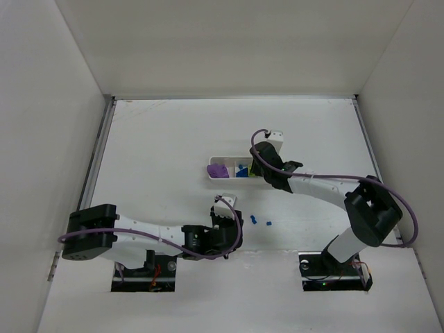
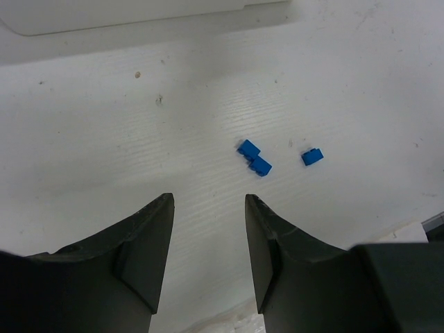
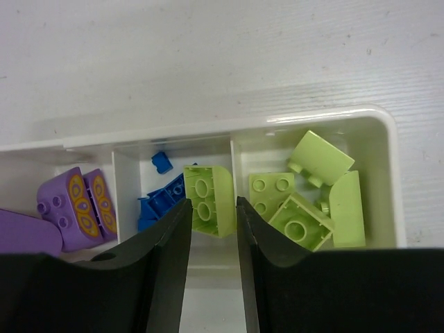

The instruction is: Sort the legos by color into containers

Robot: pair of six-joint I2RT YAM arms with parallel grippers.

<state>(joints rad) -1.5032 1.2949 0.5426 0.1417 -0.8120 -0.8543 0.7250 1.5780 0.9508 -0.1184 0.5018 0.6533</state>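
As it hangs over the tray (image 3: 312,116), the right pincer (image 3: 212,202) grips a yellow-green block (image 3: 207,182).

no readable text, labels, brands or numbers anywhere

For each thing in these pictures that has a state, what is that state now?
left gripper: open, empty, above the table.
right gripper: shut on a yellow-green block, over the tray.
tray: purple pieces in one end compartment, blue bricks in the middle, yellow-green blocks in the other end.
loose blue bricks: three on the table, two touching, one apart.
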